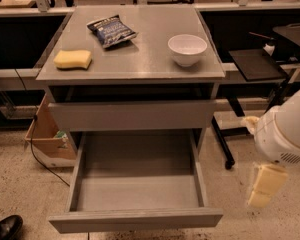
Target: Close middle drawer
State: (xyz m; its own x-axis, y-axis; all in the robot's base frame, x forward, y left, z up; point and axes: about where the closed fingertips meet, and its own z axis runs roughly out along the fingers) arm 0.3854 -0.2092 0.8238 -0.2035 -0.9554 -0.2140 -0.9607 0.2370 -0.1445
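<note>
The middle drawer (135, 184) is pulled far out of the grey cabinet. Its grey box interior is empty, and its plain flat front (135, 220) faces me at the bottom of the view. Above it a second grey drawer front (132, 115) stands slightly out under the cabinet top. My gripper (260, 194), cream-coloured, hangs below the white arm housing (285, 131). It is to the right of the open drawer's front right corner and apart from it, holding nothing that shows.
On the cabinet top (140, 59) lie a yellow sponge (72, 59), a blue chip bag (111, 31) and a white bowl (187, 49). A cardboard box (47, 134) and a cable are on the floor at the left. A black stand (252, 64) is at the right, and a shoe (5, 227) at the bottom left.
</note>
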